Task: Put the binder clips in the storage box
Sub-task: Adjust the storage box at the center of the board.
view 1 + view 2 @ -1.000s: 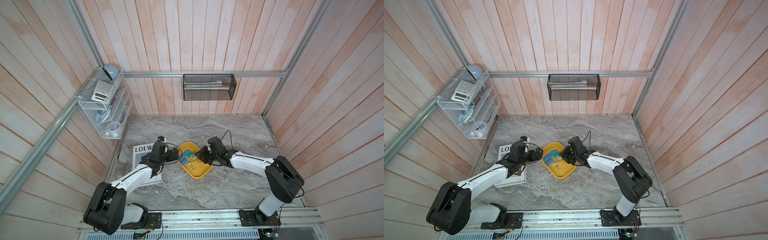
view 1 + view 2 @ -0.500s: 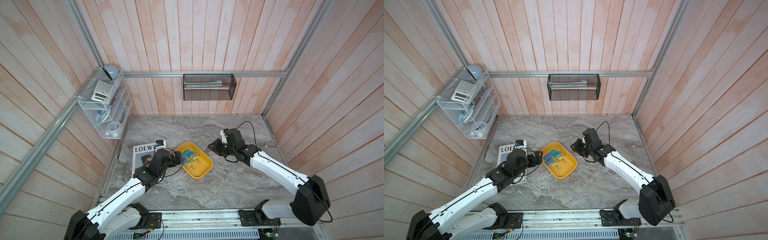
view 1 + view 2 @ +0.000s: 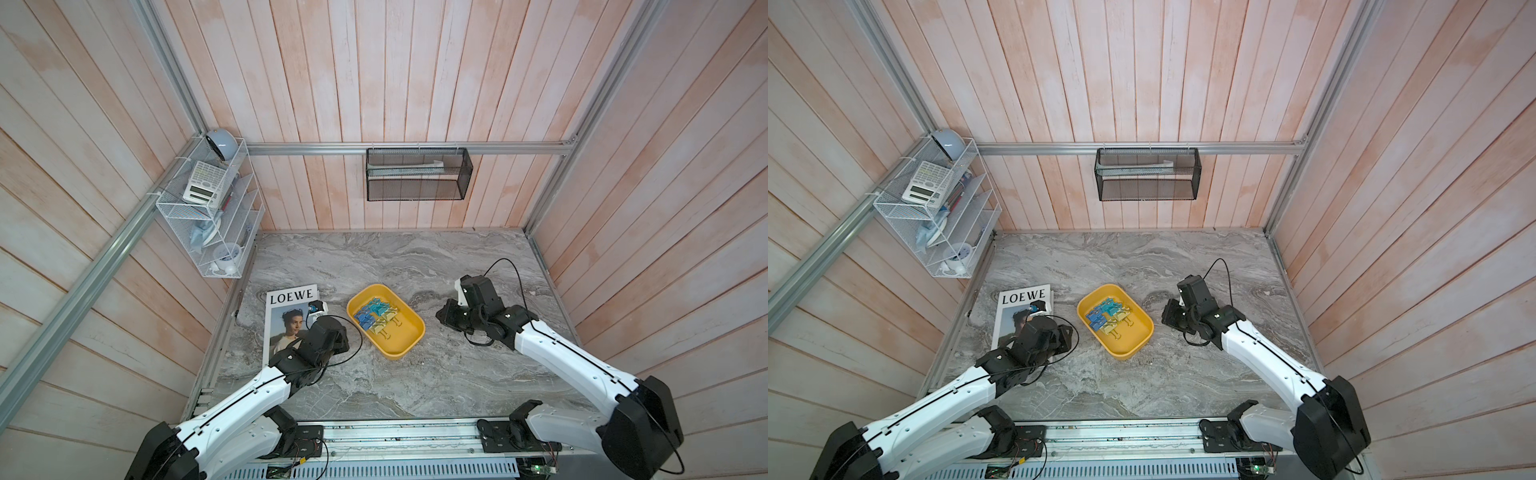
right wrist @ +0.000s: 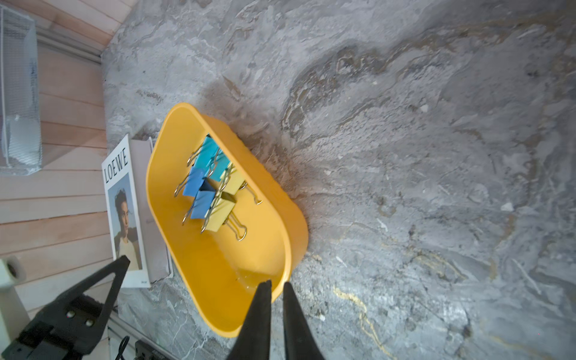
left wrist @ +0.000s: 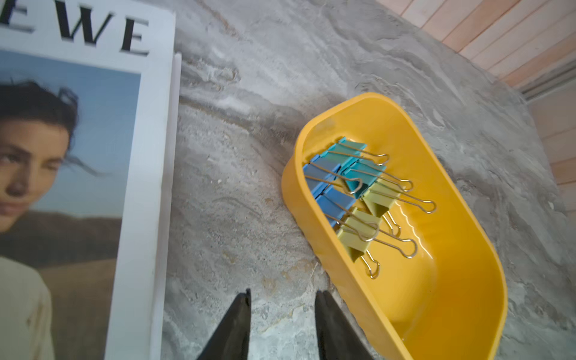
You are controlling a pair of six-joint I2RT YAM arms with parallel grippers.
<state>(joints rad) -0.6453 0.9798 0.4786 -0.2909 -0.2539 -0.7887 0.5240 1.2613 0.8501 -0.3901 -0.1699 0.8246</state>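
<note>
Six binder clips lie bunched at one end inside the storage box; none shows on the counter around it.
By the look of it the task is complete, so what remains is backing off cleanly. The left tool hangs just beside the box, part open and empty. The right tool, near the box's opposite side, is pinched to a slit and also empty. Lift both away from the rim, never across it.

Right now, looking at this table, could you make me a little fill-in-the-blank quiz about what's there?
1. Exactly ___ binder clips lie inside the storage box.
2. The magazine beside the box has ___ printed on its cover.
3. The calculator sits in the ___ wire rack on the wall.
Missing words: six; LOEWE; white.
</note>
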